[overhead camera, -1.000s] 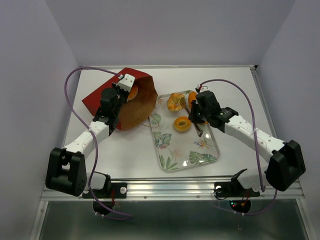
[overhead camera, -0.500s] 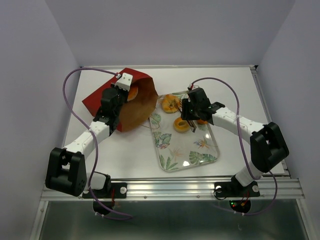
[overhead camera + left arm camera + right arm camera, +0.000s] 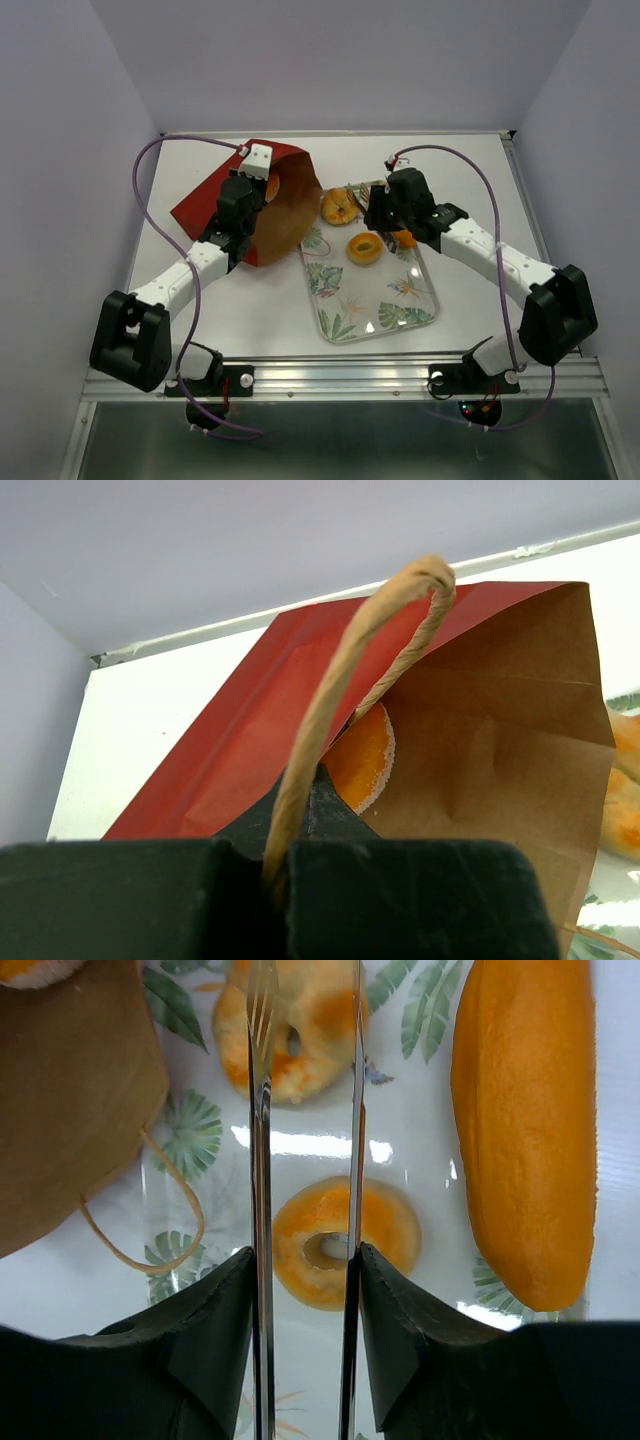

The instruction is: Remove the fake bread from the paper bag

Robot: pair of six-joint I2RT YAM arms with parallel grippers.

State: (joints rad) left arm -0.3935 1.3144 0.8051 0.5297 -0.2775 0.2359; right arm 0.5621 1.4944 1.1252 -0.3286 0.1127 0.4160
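The paper bag (image 3: pixel 205 202), dark red outside and brown inside, lies with its mouth toward the tray. My left gripper (image 3: pixel 258 182) is shut on the bag's twine handle (image 3: pixel 340 690) and holds the mouth up. One orange piece of fake bread (image 3: pixel 364 760) shows inside the bag. Two ring-shaped buns (image 3: pixel 338 206) (image 3: pixel 363 247) and the long loaf (image 3: pixel 525 1120) lie on the leaf-patterned tray (image 3: pixel 390 310). My right gripper (image 3: pixel 380 208) holds metal tongs (image 3: pixel 260 1160). The tong blades are apart, above the nearer ring bun (image 3: pixel 345 1240).
The bag's second twine handle (image 3: pixel 150 1220) lies loose on the tray's left edge. The bag mouth (image 3: pixel 70 1090) overlaps the tray's far left corner. Purple cables arch over both arms. Walls close the table on three sides.
My left gripper still holds up the bag mouth, almost where it was. My right gripper with the tongs has moved a little and is still at the tray's far side.
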